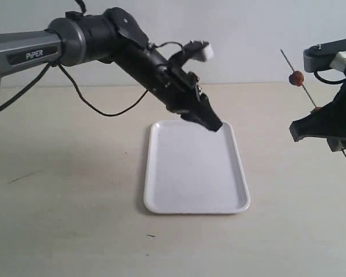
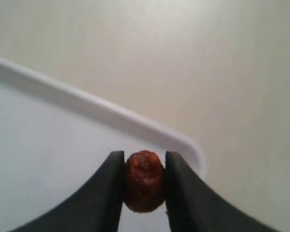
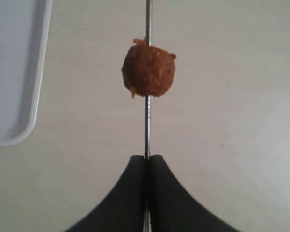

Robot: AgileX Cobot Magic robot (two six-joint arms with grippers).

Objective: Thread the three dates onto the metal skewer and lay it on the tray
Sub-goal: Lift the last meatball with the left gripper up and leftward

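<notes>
The white tray (image 1: 196, 209) takes the middle of the surface (image 1: 63, 219). Its near half, the strip along the surface's near edge and the room toward the left edge lie open. The left arm (image 1: 144, 57) slants down from the far left, and the left end effector (image 1: 214, 125), clamped on a date (image 2: 144, 181), blocks the tray's far right corner. Near the right edge, the right end effector (image 3: 146, 159) grips the tilted skewer (image 1: 288, 62), which crosses the space right of the tray.

The date (image 2: 144, 181) gripped by the left fingers (image 1: 210, 122) is hidden behind them in the exterior view, where the metal skewer (image 3: 146, 125) is cut off by the right edge. In the right wrist view the skewer's far end is cut off, and the tray (image 3: 12, 72) is shown only in part.
</notes>
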